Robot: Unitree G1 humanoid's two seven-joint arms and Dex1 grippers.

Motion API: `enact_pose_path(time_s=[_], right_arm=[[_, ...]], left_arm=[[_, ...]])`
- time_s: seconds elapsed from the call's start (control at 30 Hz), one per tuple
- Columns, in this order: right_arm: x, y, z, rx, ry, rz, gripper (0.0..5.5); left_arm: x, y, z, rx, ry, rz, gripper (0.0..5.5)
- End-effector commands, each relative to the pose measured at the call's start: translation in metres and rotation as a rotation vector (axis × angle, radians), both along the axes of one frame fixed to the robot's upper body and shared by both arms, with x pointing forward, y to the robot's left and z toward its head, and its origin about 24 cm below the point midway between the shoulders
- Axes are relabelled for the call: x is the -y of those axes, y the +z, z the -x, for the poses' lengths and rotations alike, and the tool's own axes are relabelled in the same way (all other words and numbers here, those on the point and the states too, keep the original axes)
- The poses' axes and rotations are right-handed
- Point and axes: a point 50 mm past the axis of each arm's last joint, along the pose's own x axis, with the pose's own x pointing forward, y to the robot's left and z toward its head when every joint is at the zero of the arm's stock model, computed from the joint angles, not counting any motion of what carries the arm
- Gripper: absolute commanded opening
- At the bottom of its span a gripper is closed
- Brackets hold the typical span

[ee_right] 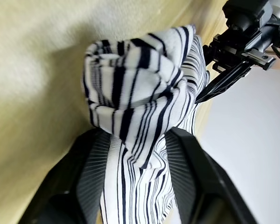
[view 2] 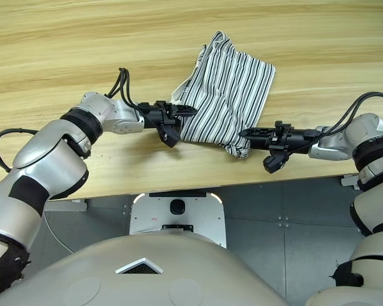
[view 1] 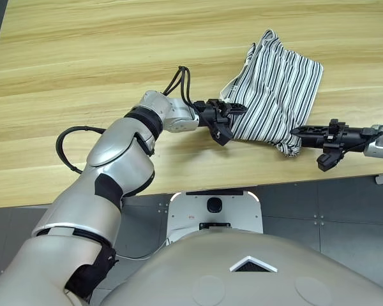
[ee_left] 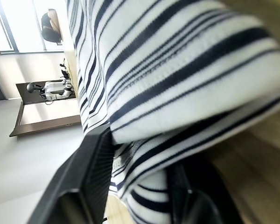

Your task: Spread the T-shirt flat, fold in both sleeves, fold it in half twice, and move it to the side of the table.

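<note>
A black-and-white striped T-shirt point(view 1: 281, 89) lies bunched near the front edge of the wooden table point(view 1: 83, 57). My left gripper point(view 1: 233, 109) is shut on the shirt's near left edge, the cloth point(ee_left: 177, 84) pinched between its fingers point(ee_left: 91, 163). My right gripper point(view 2: 246, 134) is shut on the bunched near right corner of the T-shirt point(ee_right: 130, 93), which stops a little short of the table's front edge. The far part of the shirt rests crumpled on the table.
Bare wood stretches to the left of and behind the shirt. The table's front edge point(view 1: 242, 185) runs just below both grippers, with grey floor point(view 1: 319, 217) beyond it.
</note>
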Motion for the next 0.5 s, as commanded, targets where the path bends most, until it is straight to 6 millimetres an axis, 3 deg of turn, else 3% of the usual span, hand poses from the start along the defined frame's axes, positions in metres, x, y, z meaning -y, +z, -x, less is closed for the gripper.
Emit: enact_pose_path(time_s=[0.03,0.27,0.5], right_arm=[[-0.007,0.009,-0.002,0.009,0.005,-0.07,1.33],[-0.017,0.023,-0.006,-0.021,-0.027,-0.155,0.1],[-0.038,0.027,0.001,-0.195,0.029,-0.151,0.1]], left_arm=[[-0.028,-0.028,0.014,-0.11,0.048,-0.18,1.06],[-0.035,-0.02,0.011,-0.176,0.068,-0.169,0.27],[-0.065,0.004,0.013,-0.287,0.03,-0.169,0.15]])
